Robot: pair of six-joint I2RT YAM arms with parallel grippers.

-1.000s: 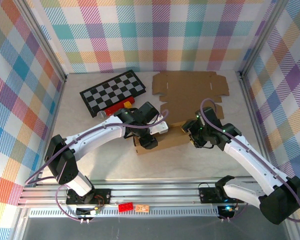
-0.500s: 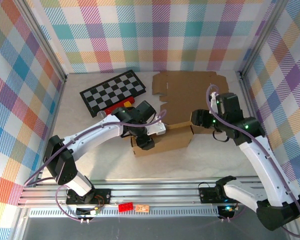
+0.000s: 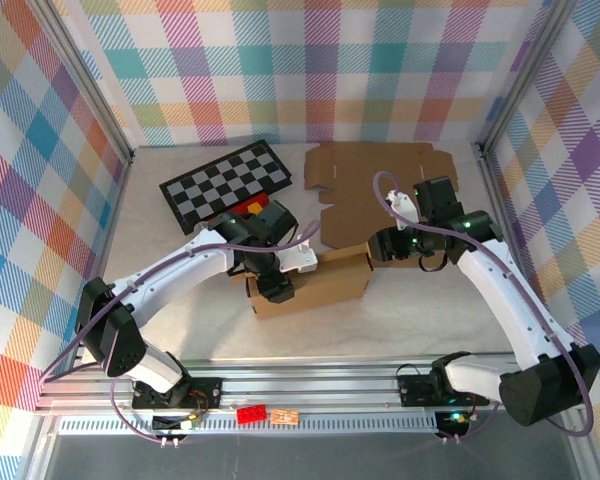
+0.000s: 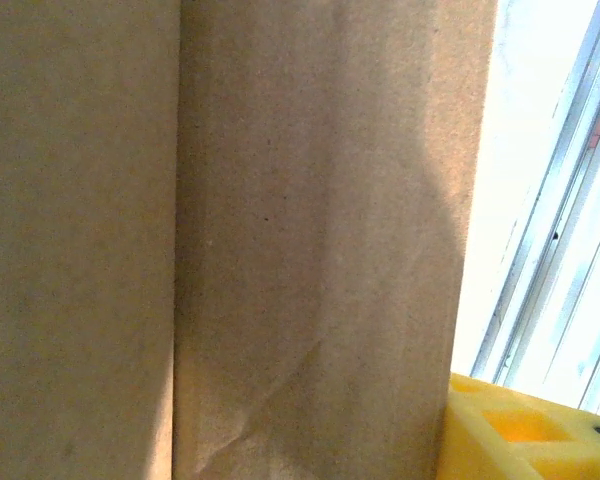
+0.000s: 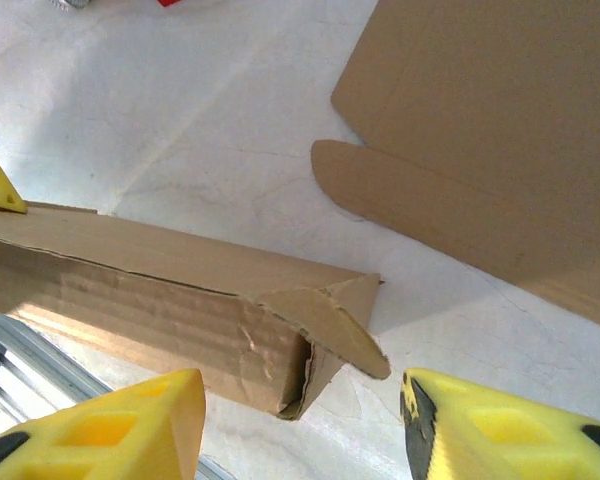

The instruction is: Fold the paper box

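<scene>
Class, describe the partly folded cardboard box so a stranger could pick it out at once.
On the pale table, find the big flat cardboard sheet at the back. Just nearer lies the folded box: the only cardboard standing up as a long block, not flat.

Left claw (image 3: pixel 276 285) tips on both sides of paper box (image 3: pixel 320 288)

Left arm (image 3: pixel 170 272): stretched forward and to the right, low over the table.
Left gripper (image 3: pixel 276 285): points down, jaws clamped on the box (image 3: pixel 325 285).
Right arm (image 3: pixel 500 290): arched forward, wrist turned left.
Right gripper (image 5: pixel 302 400): jaws apart, holding nothing; yellow fingers (image 5: pixel 130 425).
</scene>
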